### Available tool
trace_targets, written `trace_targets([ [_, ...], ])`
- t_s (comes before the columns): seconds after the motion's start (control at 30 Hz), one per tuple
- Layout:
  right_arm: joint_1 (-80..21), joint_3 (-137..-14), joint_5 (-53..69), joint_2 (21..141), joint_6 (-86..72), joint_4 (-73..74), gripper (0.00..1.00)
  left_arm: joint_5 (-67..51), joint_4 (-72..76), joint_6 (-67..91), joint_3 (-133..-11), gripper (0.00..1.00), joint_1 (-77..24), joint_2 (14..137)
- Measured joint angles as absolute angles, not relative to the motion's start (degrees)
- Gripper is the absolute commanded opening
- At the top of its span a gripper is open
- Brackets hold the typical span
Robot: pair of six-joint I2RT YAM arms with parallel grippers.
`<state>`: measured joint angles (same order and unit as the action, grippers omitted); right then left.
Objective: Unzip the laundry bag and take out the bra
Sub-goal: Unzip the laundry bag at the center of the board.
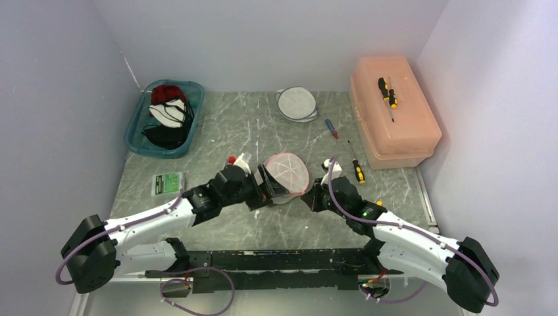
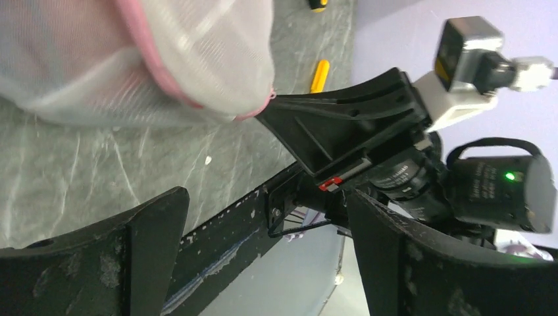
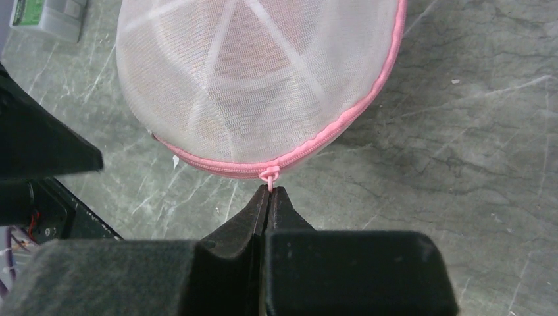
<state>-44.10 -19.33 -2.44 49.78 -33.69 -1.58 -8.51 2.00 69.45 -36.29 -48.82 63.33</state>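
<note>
The laundry bag [image 1: 287, 174] is a white mesh dome with a pink zipper around its rim, lying with its round face up at the table's middle. My right gripper [image 3: 270, 191] is shut on the pink zipper pull [image 3: 270, 176], at the bag's lower edge [image 3: 263, 85]. In the top view it [image 1: 310, 195] sits at the bag's right side. My left gripper [image 2: 263, 197] is open with nothing between its fingers [image 2: 151, 237], just left of the bag [image 2: 131, 59] and apart from it. The bra is hidden inside the mesh; only a faint peach tone shows through.
A teal bin [image 1: 136, 135] with dark, red and white garments stands back left. A peach plastic box [image 1: 393, 125] stands back right with two screwdrivers [image 1: 388, 92] on it. Two screwdrivers [image 1: 356, 170] [image 1: 331, 127], a round white mesh bag [image 1: 296, 103] and a green packet [image 1: 168, 182] lie on the table.
</note>
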Motion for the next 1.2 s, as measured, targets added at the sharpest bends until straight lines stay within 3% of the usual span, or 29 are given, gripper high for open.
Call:
trace_targets([
  [0.23, -47.7, -20.8, -2.4, 52.2, -33.6, -2.2, 0.00, -1.9, 0.0, 78.6, -34.9, 0.95, -53.7, 63.7],
  [0.5, -52.0, -21.7, -2.5, 52.6, -32.5, -3.5, 0.00, 3.0, 0.8, 82.3, -35.0, 0.65, -54.6, 67.3],
  [0.8, -55.4, -22.2, -2.5, 52.4, -30.1, -4.1, 0.00, 5.5, 1.5, 82.9, -35.1, 0.44, -54.6, 70.6],
  [1.1, -56.6, -22.2, -3.7, 51.4, -29.5, -3.9, 0.00, 7.4, 0.8, 82.0, -36.4, 0.03, -54.6, 71.0],
  [1.2, -56.6, -22.2, -4.7, 49.9, -29.5, -3.4, 0.00, 7.4, 0.8, 81.9, -36.7, 0.03, -54.1, 70.1],
])
